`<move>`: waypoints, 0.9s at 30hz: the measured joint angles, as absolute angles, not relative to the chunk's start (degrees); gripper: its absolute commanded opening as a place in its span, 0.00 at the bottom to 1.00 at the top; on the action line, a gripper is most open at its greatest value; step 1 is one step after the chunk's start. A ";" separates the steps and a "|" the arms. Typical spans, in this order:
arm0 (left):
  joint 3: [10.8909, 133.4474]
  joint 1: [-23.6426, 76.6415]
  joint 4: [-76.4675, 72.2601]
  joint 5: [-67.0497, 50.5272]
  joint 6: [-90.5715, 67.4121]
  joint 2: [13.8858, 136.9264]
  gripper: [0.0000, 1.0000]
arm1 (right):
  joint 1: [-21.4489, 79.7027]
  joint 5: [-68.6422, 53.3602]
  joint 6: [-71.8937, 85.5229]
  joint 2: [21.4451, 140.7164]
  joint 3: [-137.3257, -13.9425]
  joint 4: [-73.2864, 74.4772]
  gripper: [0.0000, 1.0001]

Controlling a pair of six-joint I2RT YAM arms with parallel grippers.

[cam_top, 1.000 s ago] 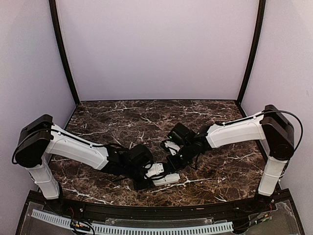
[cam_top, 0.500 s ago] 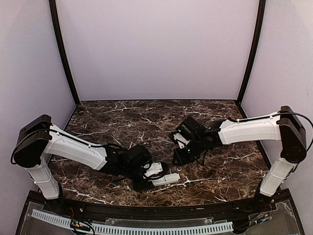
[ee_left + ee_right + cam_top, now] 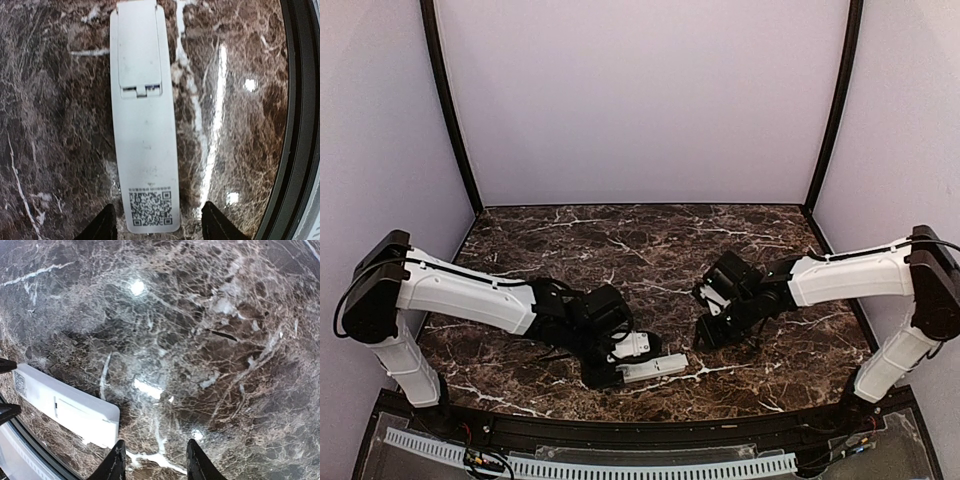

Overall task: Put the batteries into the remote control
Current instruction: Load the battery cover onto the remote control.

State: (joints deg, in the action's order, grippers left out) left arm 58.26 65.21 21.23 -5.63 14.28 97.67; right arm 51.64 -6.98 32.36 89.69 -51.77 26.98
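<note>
Over the marble table (image 3: 570, 240), the left arm (image 3: 460, 295) stretches low toward the front middle, and the right arm (image 3: 845, 280) reaches in with its wrist tipped down. The remote (image 3: 145, 125) lies back-up near the front edge. The left gripper (image 3: 159, 227) straddles its coded end, jaws apart and not touching. The right gripper (image 3: 156, 462) hangs parted over marble near its other end.
</note>
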 measured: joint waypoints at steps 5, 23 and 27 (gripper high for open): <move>56.95 64.95 25.17 -4.01 15.79 97.58 0.55 | 50.92 -6.74 33.52 89.82 -50.57 27.16 0.18; 54.59 63.90 22.57 -4.10 17.69 97.84 0.43 | 57.47 2.70 41.10 99.55 -57.56 31.18 0.00; 54.59 63.90 22.46 -4.47 18.00 97.84 0.39 | 58.92 4.03 42.65 100.31 -58.63 31.83 0.00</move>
